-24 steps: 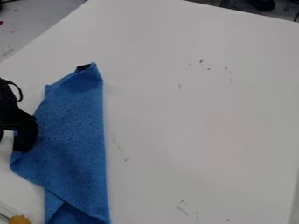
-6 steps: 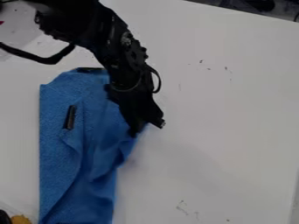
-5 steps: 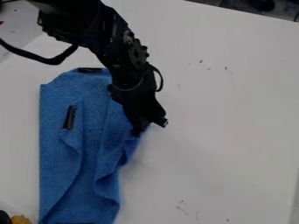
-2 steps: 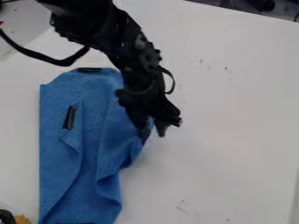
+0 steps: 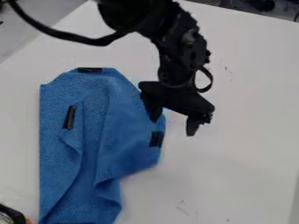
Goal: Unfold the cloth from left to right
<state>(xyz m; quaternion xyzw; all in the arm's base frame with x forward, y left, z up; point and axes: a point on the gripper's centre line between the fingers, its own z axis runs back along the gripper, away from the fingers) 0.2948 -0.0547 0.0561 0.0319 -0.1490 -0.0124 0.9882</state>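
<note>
White table (image 5: 239,166) bearing blue cloth (image 5: 125,135); claw (image 5: 173,123) spread at cloth's edge.

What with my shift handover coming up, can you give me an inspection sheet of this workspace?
Surface: white table, a few small dark marks
Job's things: blue cloth, rumpled, partly folded, black patch near its right edge
Clutter: dark object at lower left corner, cut off, unidentified
Gripper: gripper at the cloth's right edge, jaws apart
Cables: black cable looping across upper left
Surroundings: dark items beyond the far edge
</note>
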